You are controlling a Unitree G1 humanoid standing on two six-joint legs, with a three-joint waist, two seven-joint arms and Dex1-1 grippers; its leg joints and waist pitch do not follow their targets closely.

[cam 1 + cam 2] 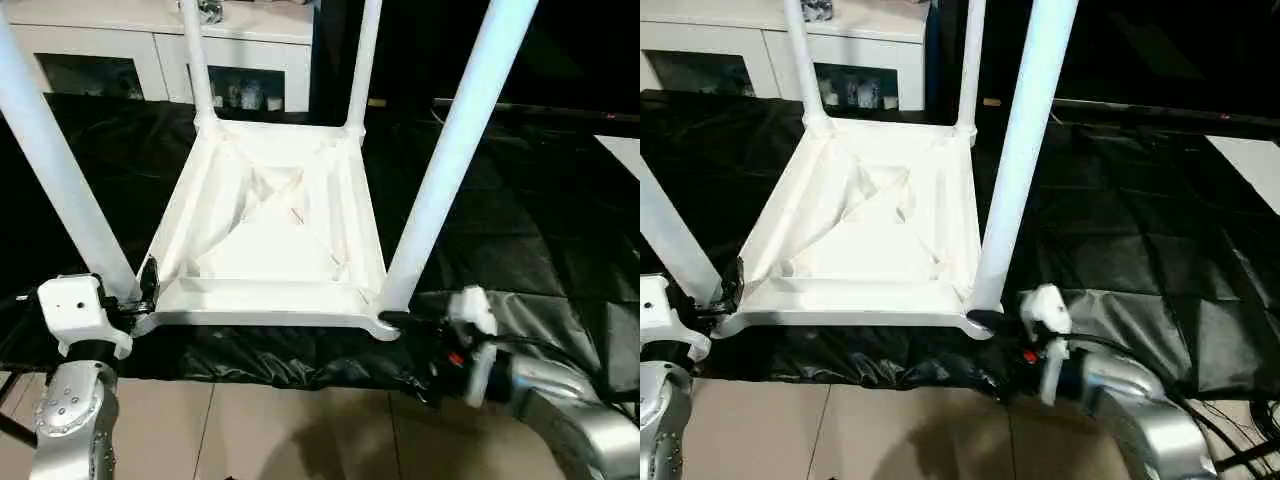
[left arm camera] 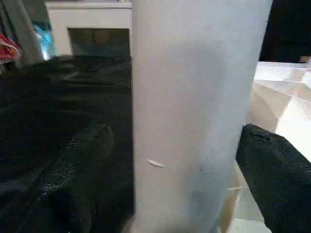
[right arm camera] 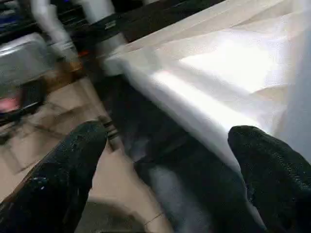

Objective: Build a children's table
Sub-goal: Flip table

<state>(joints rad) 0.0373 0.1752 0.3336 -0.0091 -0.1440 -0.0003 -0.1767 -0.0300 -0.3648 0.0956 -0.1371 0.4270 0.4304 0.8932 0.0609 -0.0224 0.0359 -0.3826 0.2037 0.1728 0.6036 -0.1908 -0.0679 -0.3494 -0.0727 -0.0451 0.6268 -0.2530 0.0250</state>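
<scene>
Seeing tabletop (image 1: 270,225) upside down, four legs (image 1: 455,150) up | our left fingers (image 2: 80,179) spread around near-left leg | right fingers (image 3: 269,165) released

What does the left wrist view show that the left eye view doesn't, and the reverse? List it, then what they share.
Left wrist view: the black fingers of the left hand, spread open either side of the near-left leg. Left eye view: the upturned tabletop with all four legs standing in its corners, and the right hand at the near-right corner. Shared: that leg, the black sheet, the white cabinet.
</scene>
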